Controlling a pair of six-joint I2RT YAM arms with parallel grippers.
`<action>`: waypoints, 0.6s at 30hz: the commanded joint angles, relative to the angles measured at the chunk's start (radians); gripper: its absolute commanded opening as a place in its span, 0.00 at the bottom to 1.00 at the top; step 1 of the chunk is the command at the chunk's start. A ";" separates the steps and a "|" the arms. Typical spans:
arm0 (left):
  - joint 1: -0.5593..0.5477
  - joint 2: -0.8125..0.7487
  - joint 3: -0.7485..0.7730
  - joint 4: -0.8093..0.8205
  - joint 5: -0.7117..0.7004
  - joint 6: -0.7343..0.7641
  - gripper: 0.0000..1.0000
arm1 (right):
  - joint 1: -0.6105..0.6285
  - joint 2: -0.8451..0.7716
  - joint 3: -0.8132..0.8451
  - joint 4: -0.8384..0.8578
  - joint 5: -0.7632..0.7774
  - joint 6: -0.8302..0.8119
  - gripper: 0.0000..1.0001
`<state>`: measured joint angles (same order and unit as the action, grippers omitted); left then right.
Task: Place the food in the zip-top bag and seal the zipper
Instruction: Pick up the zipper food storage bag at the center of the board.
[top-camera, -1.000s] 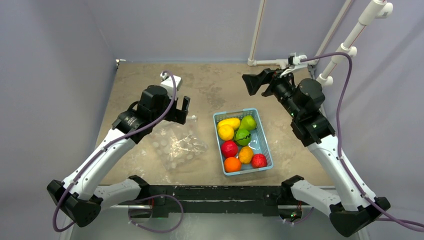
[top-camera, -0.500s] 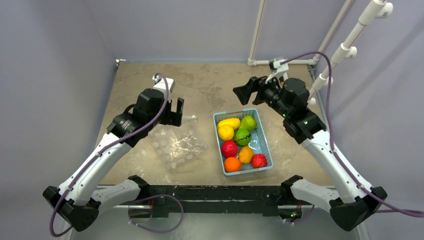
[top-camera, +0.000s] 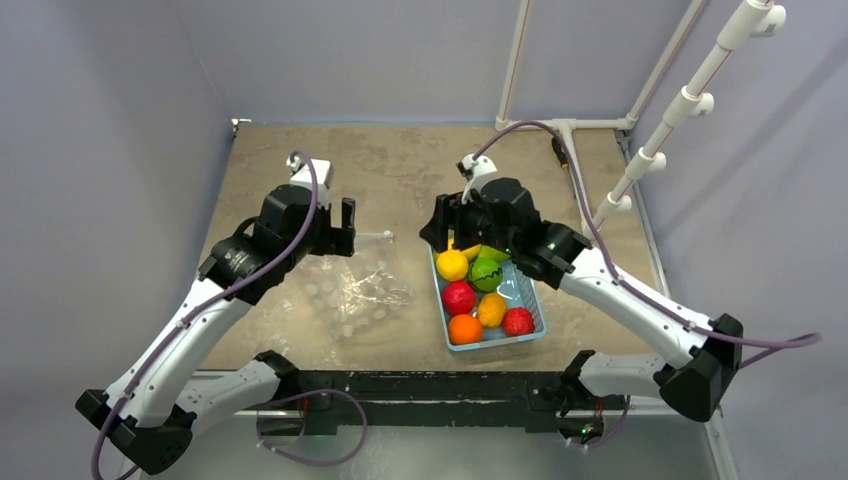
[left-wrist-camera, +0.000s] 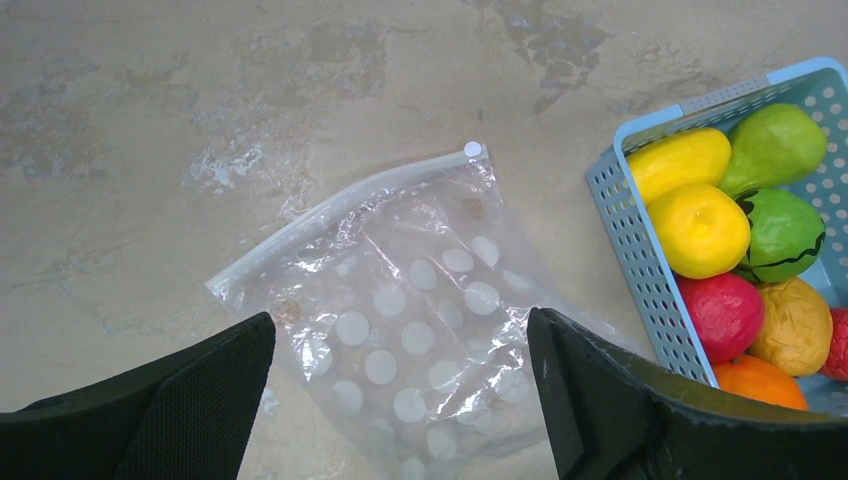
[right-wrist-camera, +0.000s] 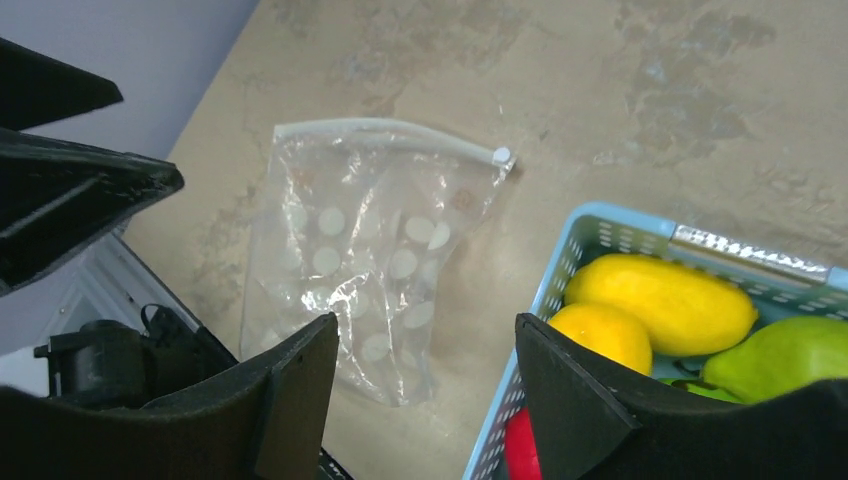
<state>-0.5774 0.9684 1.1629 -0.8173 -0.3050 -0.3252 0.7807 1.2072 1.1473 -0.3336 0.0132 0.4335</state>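
1. On the tan table (top-camera: 400, 170), the dotted bag (top-camera: 355, 290) lies flat, left of the blue basket (top-camera: 497, 343).
2. The zipper (left-wrist-camera: 340, 205) runs along the bag's far edge, with its white tab (left-wrist-camera: 472, 150) at the end nearest the basket. I can't tell if it is sealed.
3. The bag's right edge sits just beside the basket wall. The top view shows a thin strip of table between them.
4. All the toy fruit (top-camera: 459, 297) is in the basket: a long yellow one (left-wrist-camera: 683, 160), a round yellow one (left-wrist-camera: 700, 228) and a green pear (left-wrist-camera: 775, 145) at the far end, with red and orange ones nearer the arm bases.
5. Left gripper (top-camera: 338, 222) hangs over the bag's far edge above the zipper, its jaws wide and nothing between them.
6. Right gripper (top-camera: 445, 225) hangs over the basket's far-left corner, above the yellow fruit. Its jaws are apart, narrower than the left's, with nothing gripped.
7. Room: bare tabletop shows beyond the bag and basket up to the back wall, and left of the bag to the table edge. A narrower strip runs right of the basket.
8. A white pipe frame (top-camera: 560, 125) stands at the far-right corner.
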 joint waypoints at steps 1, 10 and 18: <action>0.001 -0.036 -0.006 -0.020 -0.026 -0.046 0.95 | 0.075 0.041 0.010 -0.035 0.089 0.080 0.66; 0.001 -0.066 -0.032 -0.036 -0.049 -0.094 0.94 | 0.207 0.193 0.057 -0.021 0.138 0.142 0.68; 0.002 -0.094 -0.055 -0.048 -0.092 -0.116 0.94 | 0.224 0.317 0.122 0.032 0.125 0.137 0.86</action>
<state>-0.5770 0.8928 1.1122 -0.8581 -0.3592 -0.4187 1.0012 1.4940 1.2007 -0.3634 0.1173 0.5587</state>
